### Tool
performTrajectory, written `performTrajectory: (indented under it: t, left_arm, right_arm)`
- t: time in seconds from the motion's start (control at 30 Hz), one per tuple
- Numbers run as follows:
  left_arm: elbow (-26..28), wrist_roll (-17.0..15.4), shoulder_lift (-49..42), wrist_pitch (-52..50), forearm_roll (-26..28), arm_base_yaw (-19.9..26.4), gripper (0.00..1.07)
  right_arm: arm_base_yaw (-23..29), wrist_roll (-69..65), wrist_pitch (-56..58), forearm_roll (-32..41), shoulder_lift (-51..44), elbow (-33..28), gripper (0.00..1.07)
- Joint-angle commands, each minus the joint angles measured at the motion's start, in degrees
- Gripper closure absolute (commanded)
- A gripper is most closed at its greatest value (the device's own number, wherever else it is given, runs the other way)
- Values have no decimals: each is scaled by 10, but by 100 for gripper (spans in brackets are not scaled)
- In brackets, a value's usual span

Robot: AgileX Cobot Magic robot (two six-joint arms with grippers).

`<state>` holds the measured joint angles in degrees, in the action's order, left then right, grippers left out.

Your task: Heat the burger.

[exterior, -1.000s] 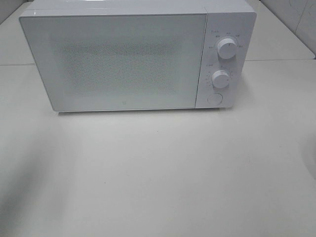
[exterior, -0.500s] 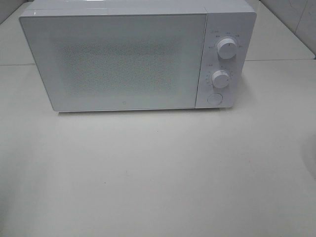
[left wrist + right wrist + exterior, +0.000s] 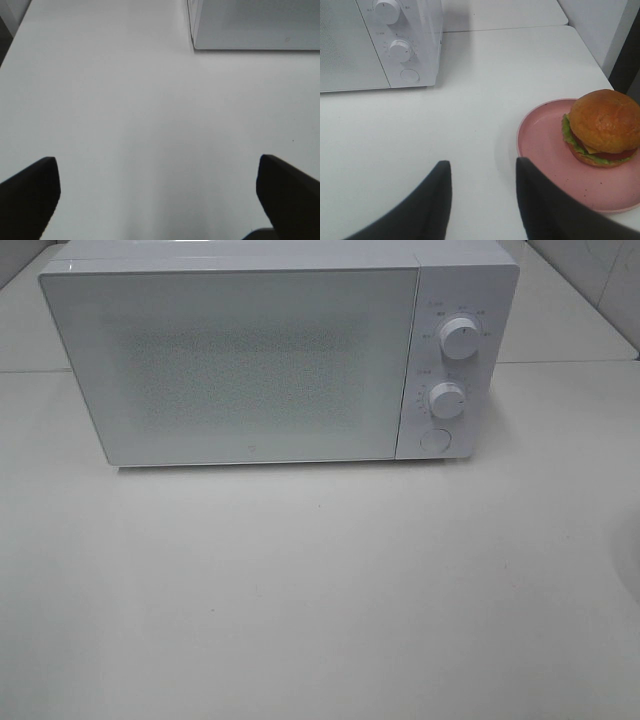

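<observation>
Right wrist view shows the burger (image 3: 603, 127) sitting on a pink plate (image 3: 547, 152) on the bench (image 3: 485, 100), well apart from the microwave (image 3: 415, 40). The right claw (image 3: 482, 192) hovers just beside the plate, partly parted and holding nothing. The left claw (image 3: 157, 192) is spread wide over bare bench. The microwave door (image 3: 240, 365) is shut, so, as I judge it, opening, loading and heating all remain.

Microwave (image 3: 280, 350) dial markings too small to read
</observation>
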<state>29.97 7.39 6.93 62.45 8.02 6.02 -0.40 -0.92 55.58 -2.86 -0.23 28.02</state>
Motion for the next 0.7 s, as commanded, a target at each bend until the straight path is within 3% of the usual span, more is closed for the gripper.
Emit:
performTrajectory:
  t: [0.03, 0.53, 0.7]
  left_arm:
    - [-2, 1, -64, -8, 3, 3, 4]
    - [-2, -2, -86, -8, 10, 3, 4]
    - [-2, -2, -86, -8, 10, -22, 4]
  right_arm:
    - [-3, -1, -3, 0, -17, 0, 64]
    - [-3, -1, -3, 0, -17, 0, 64]
    - [-3, -1, -3, 0, -17, 0, 64]
